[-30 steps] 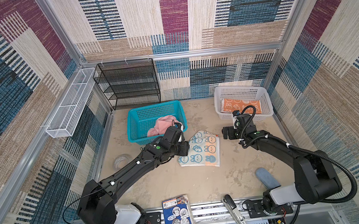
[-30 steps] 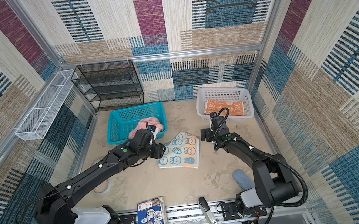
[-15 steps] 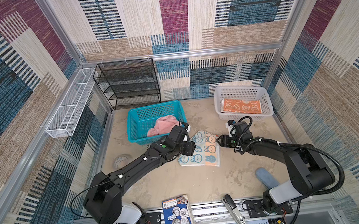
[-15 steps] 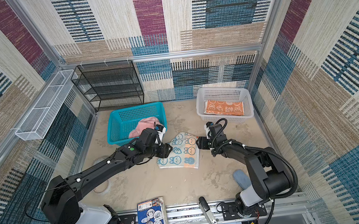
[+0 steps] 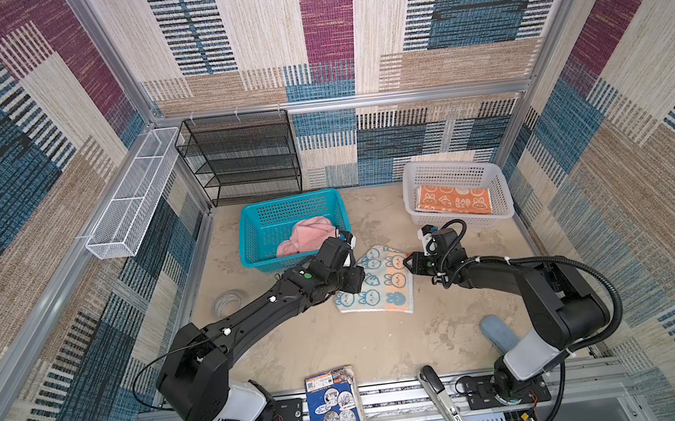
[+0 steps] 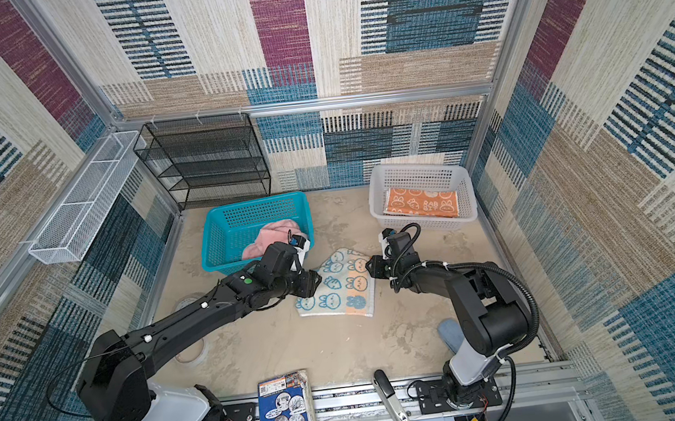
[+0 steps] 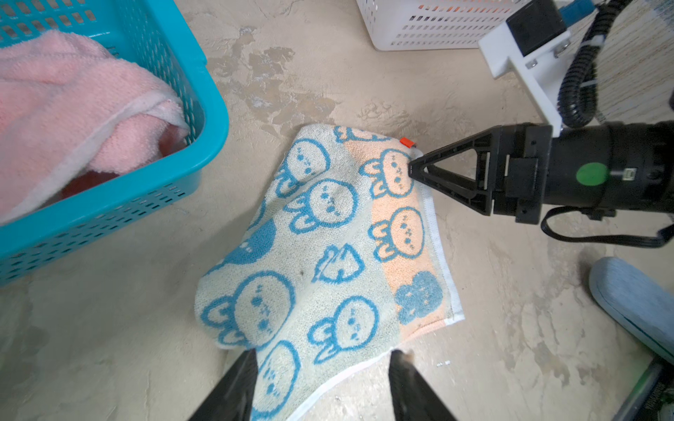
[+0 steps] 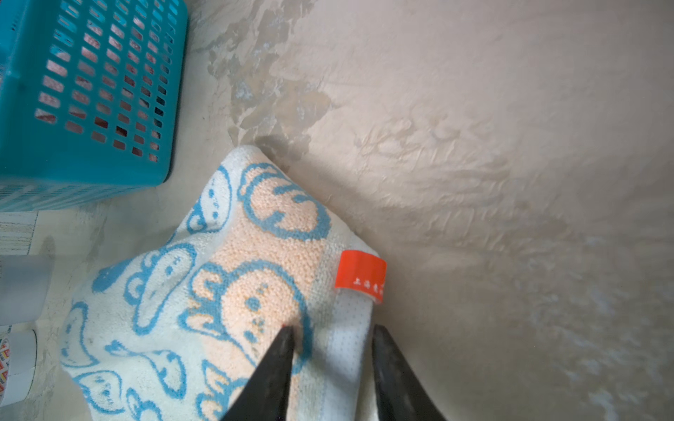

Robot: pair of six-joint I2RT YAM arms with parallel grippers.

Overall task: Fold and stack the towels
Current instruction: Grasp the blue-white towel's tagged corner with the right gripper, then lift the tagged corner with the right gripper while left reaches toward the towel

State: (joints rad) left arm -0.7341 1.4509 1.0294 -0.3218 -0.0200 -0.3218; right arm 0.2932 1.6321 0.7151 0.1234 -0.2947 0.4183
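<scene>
r gripper reached blue towel, corner rearward.

The blue towel is looped terry cloth, fuzzy and matt, with a flat-woven white hem and a smooth, slightly shiny orange label. The pink towel is plusher terry, and the orange towel is terry too. The teal basket and white basket are perforated, faintly glossy plastic. The tabletop is matt, mottled and roughly trowelled. The right gripper has matt black fingers
</scene>
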